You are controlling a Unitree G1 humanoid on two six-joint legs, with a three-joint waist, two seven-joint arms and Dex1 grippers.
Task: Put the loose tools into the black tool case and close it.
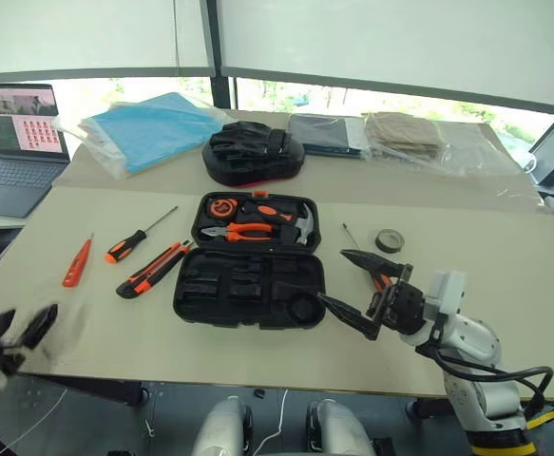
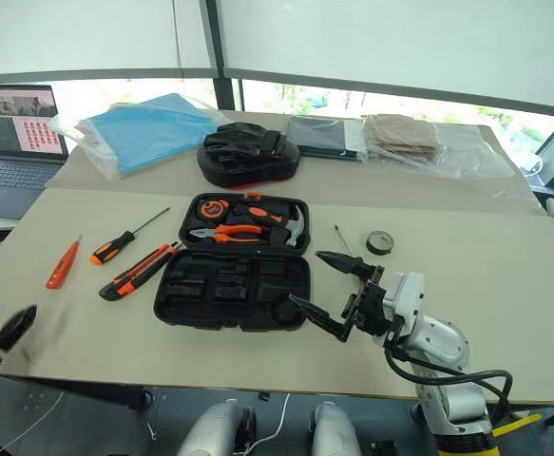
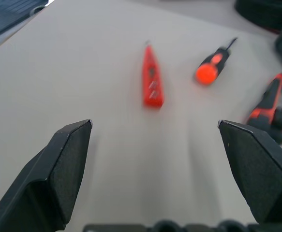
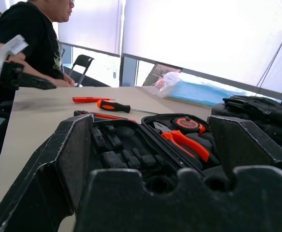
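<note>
**Still nothing packed: case open, every loose tool out on the table**

Plainly early in the job. The black tool case lies open and flat. Its far half carries pliers, a hammer and a tape measure. The near half, with its moulded slots, sits bare.

Right gripper: fingers spread wide, gripping nothing, hovering just off the case's near right corner. A second screwdriver lies right behind its fingers, partly hidden by them. The small tape roll sits a little beyond that, near but apart.

Left gripper: fingers likewise apart and empty, low at the table's near left edge. The orange tester screwdriver lies straight ahead of it on the table. The black-and-orange screwdriver is further on and off to the case side. The utility knife lies beyond that, just beside the case.

Judgement: all five loose items remain to be picked and seated, then the lid swung over and latched. No part of the task appears finished. The tester looks the nearest pick for the left hand, the hidden screwdriver for the right.
</note>
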